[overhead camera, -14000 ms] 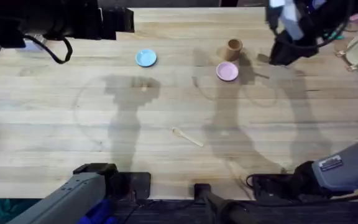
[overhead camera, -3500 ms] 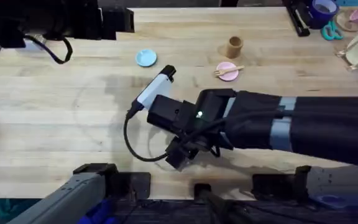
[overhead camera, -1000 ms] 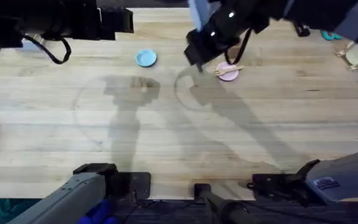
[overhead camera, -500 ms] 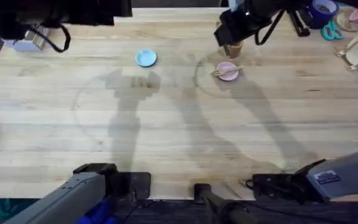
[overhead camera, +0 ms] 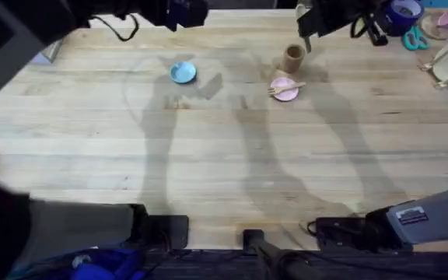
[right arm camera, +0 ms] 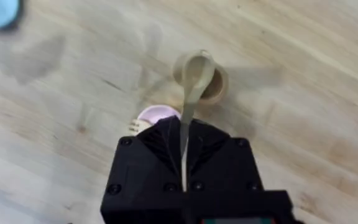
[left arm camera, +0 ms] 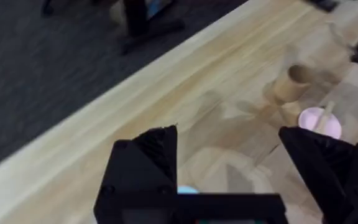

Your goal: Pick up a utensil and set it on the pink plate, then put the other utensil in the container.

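Spoon (right arm camera: 193, 81) was pinched by its handle between the closed fingers of the right gripper (right arm camera: 183, 146), its bowl hanging over the brown container (right arm camera: 201, 77). Beside that cup, the fork (overhead camera: 286, 88) lay across the pink plate (overhead camera: 284, 91). Left gripper (left arm camera: 229, 168) stood wide open, holding nothing, above the table (overhead camera: 208, 148).

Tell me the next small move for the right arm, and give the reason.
Probably lower straight down, then release. In the right wrist view, the right end effector is shut on the pale wooden spoon, whose bowl hangs over the mouth of the small brown cylindrical cup, apparently not yet inside. The pale wooden fork already lies on the small round pink plate, so only the drop remains.
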Action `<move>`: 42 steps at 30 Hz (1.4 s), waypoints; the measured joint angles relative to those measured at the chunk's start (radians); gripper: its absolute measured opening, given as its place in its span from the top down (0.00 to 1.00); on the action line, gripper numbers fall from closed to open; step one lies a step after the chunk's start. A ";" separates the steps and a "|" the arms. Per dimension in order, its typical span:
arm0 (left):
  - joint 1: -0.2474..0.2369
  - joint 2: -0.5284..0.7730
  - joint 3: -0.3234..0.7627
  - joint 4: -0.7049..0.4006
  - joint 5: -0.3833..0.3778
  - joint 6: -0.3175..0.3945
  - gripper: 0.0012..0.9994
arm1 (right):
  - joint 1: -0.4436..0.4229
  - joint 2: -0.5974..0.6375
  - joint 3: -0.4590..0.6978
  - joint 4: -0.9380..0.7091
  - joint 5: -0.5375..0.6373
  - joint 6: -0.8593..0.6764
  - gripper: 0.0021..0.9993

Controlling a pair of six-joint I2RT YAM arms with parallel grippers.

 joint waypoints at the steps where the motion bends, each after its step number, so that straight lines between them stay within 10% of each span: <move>1: 0.000 0.021 0.000 0.034 0.040 0.014 0.01 | -0.019 0.000 0.000 0.009 -0.025 -0.006 0.97; 16: 0.000 0.458 0.000 0.606 0.604 0.068 0.01 | -0.319 0.000 0.000 0.085 -0.412 -0.083 0.97; 42: -0.006 0.512 0.000 0.622 0.690 0.059 0.01 | -0.380 0.179 0.003 0.423 -1.008 -0.523 0.97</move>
